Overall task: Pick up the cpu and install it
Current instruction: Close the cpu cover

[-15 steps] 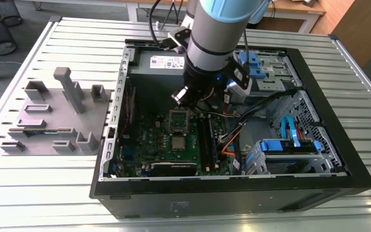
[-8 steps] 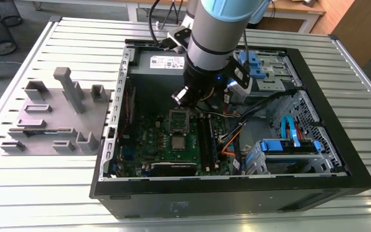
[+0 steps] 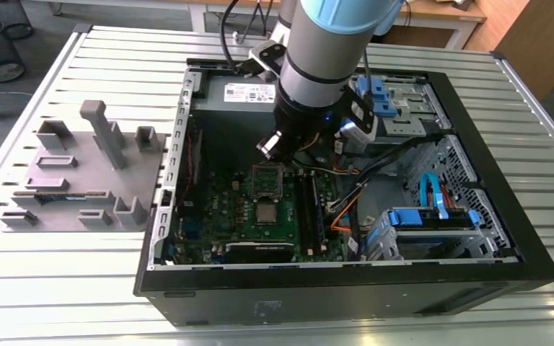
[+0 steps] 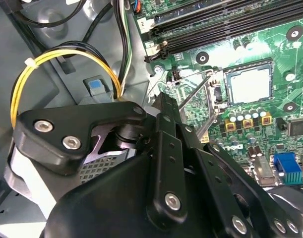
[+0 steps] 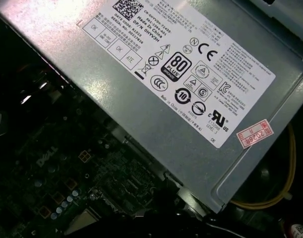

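The cpu [image 4: 250,85], a flat silvery square, lies in its black socket on the green board [image 3: 239,209], so placing looks done; the hinged metal frame [image 3: 267,176] stands open, unlatched; the black claw [image 3: 272,149] hangs above that frame; it is shut, holding nothing.

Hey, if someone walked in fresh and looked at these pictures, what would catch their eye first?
The big grey and blue robot arm reaching into the open black computer case in the exterior view. Next, the green motherboard, with the silvery cpu lying in its socket. The labelled grey power supply box looms in the first wrist view.
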